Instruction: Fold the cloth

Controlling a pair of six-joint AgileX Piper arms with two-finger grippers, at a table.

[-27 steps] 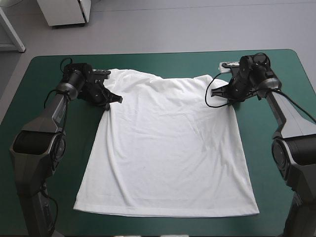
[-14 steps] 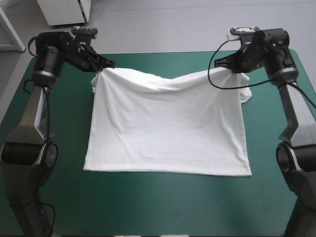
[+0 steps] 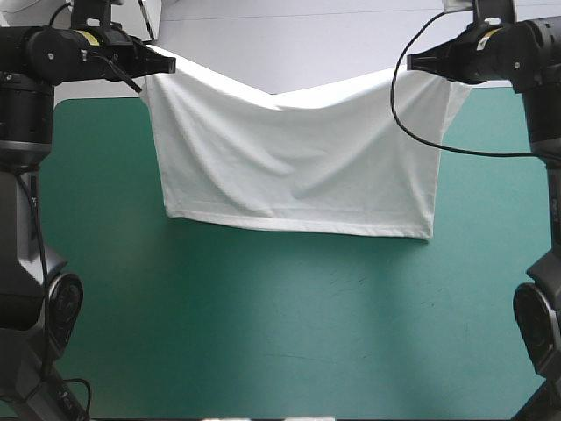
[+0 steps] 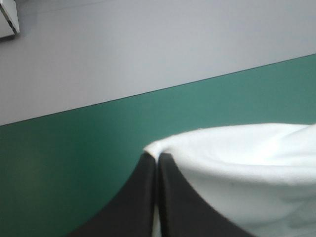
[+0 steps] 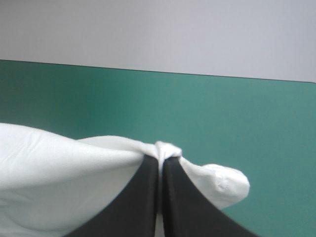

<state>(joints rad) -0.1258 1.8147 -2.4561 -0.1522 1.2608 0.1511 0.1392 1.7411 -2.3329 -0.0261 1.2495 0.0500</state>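
Observation:
The white T-shirt (image 3: 298, 162) hangs in the air as a wide sheet, sagging in the middle, its lower hem still on the teal-green table (image 3: 263, 333). My left gripper (image 3: 166, 63) is shut on its upper left corner. My right gripper (image 3: 414, 63) is shut on the upper right corner, where a sleeve droops beside it. In the left wrist view the black fingers (image 4: 143, 197) meet in a point with white T-shirt (image 4: 247, 168) pinched at the tip (image 4: 156, 157). The right wrist view shows the same: the gripper (image 5: 161, 159) pinches the T-shirt (image 5: 59, 182).
The teal-green table in front of the hanging shirt is bare. Its far edge (image 4: 148, 91) runs ahead of both grippers, with grey floor beyond.
Both arms have risen with the shirt's upper corners. The shirt lay flat earlier; now its upper part has lifted off the table and hangs between the grippers.

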